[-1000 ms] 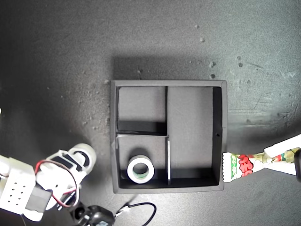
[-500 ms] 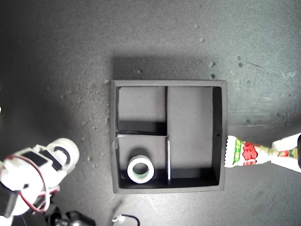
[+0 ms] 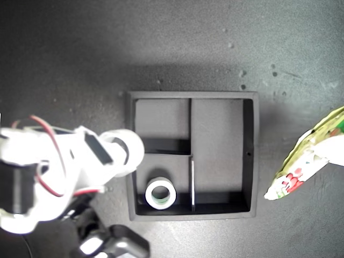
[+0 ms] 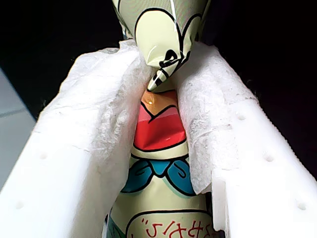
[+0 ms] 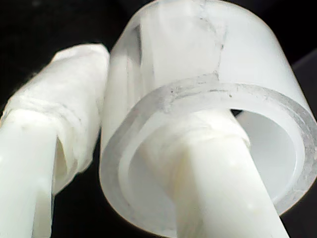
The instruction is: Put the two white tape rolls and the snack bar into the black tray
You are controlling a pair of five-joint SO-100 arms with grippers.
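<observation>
The black tray (image 3: pixel 193 95) lies in the middle of the exterior view. One white tape roll (image 3: pixel 160 194) rests flat in its small compartment nearest the view's bottom. My second gripper (image 3: pixel 114 153) (image 5: pixel 130 116) is shut on the other white tape roll (image 3: pixel 134 156) (image 5: pixel 198 44), with one finger through its hole. It hangs raised over the tray's rim on the exterior view's left. My first gripper (image 4: pixel 158 67) is shut on the snack bar (image 4: pixel 159 130) between padded fingers. The bar (image 3: pixel 301 164) hangs tilted off the table at the exterior view's right, beyond the tray.
A black block with cable (image 3: pixel 115 244), part of the second arm, shows at the exterior view's bottom, left of the tray. The second arm's white body with red wires (image 3: pixel 37 177) fills that view's lower left. The dark tabletop (image 3: pixel 177 43) surrounds the tray.
The second arm has risen and swung towards the tray with its tape roll, from beside the tray to over its rim. The snack bar has lifted off the table, tilted and drawn away from the tray.
</observation>
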